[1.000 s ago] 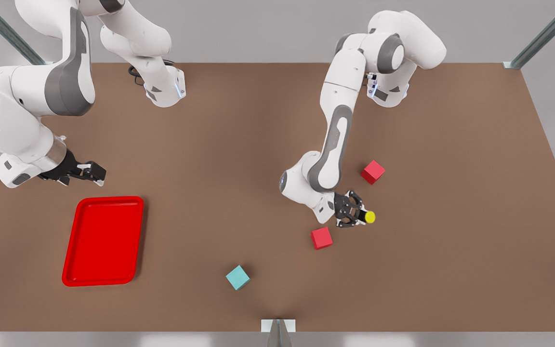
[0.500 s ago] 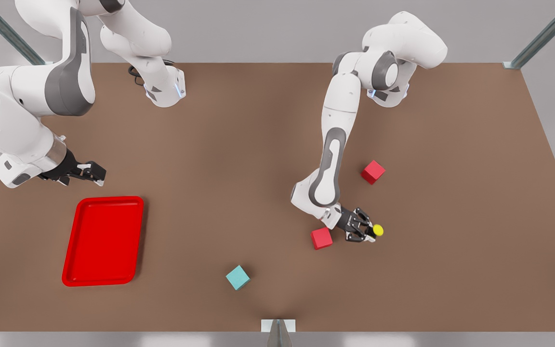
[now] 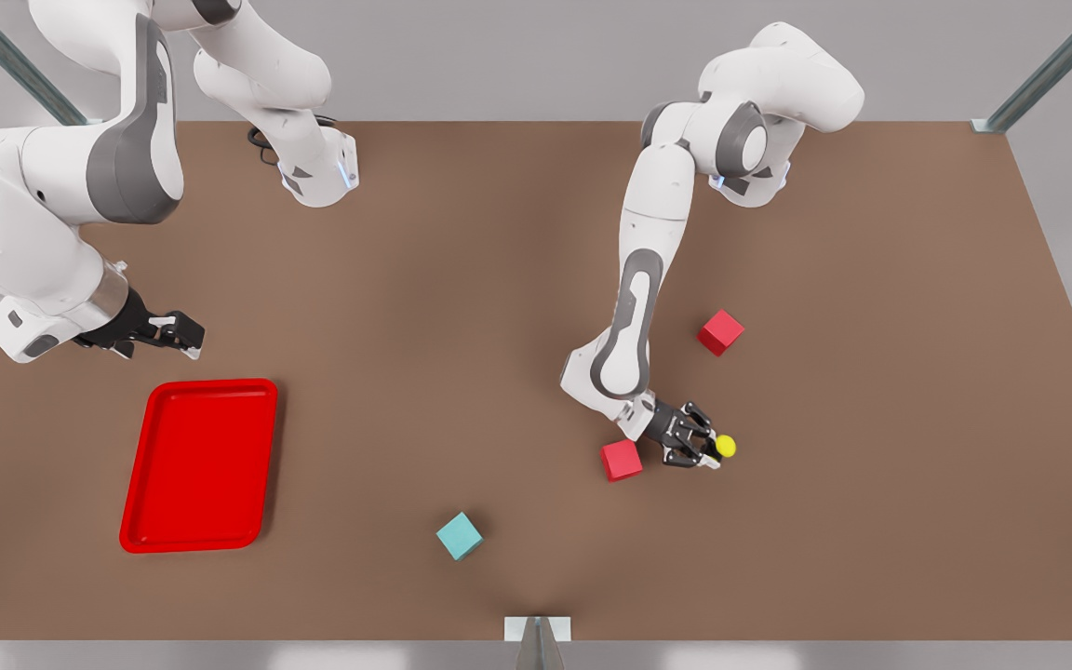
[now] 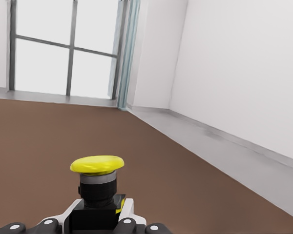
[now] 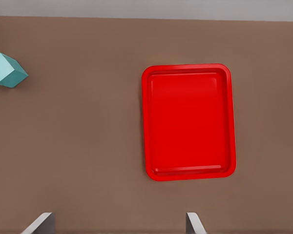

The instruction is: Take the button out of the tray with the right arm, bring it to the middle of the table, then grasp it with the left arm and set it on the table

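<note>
The button [image 3: 725,448], with its yellow cap and dark body, is held in my left gripper [image 3: 709,449], which is shut on it low over the table [image 3: 871,372] on the front view's right. In the left wrist view the button [image 4: 97,170] pokes out from between the fingers [image 4: 127,225]. The red tray [image 3: 199,465] lies on the front view's left with nothing in it. My right gripper [image 3: 167,331] hangs open just behind the tray [image 5: 188,122], its fingertips [image 5: 41,223] spread wide.
A red cube [image 3: 622,460] sits right next to the left gripper, and another red cube [image 3: 720,332] lies farther back. A teal cube [image 3: 459,536] rests near the table's front edge and shows as the teal cube [image 5: 7,70] in the right wrist view.
My left gripper carried the button toward the table's front edge and lower, then nearly stopped. The right arm has not moved.
</note>
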{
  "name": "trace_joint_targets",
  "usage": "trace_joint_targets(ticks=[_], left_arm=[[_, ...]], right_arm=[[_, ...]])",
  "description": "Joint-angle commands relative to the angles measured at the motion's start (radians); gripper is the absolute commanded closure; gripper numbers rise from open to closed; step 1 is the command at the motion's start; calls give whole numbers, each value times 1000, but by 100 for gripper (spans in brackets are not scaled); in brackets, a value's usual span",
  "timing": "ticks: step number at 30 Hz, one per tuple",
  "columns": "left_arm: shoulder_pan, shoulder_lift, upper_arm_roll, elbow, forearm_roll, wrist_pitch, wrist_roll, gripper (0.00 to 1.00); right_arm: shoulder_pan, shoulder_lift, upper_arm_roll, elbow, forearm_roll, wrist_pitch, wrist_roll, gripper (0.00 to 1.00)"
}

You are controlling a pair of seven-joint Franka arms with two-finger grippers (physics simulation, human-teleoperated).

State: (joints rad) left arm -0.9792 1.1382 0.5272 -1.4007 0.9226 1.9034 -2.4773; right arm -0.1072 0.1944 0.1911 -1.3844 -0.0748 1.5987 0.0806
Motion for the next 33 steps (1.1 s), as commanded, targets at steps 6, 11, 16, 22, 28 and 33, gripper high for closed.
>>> trace_joint_targets(ticks=[6, 11, 16, 22, 28, 33], left_arm=[[8, 12, -13, 2, -33, -41, 210, 65], [16, 12, -16, 2, -34, -41, 207, 0], [16, 14, -18, 2, -34, -41, 205, 0], [24, 34, -19, 2, -31, -37, 205, 0], [25, 51, -36, 2, -34, -30, 199, 0], [27, 57, -36, 2, -34, -24, 198, 0]], right_arm=[[-2, -1, 1, 1, 0, 0, -1, 0], [-2, -1, 1, 1, 0, 0, -1, 0], [-2, -1, 1, -1, 0, 0, -1, 0], [-3, -1, 1, -1, 0, 0, -1, 0], [-2, -1, 1, 1, 0, 0, -1, 0], [-2, -1, 1, 1, 0, 0, -1, 0]])
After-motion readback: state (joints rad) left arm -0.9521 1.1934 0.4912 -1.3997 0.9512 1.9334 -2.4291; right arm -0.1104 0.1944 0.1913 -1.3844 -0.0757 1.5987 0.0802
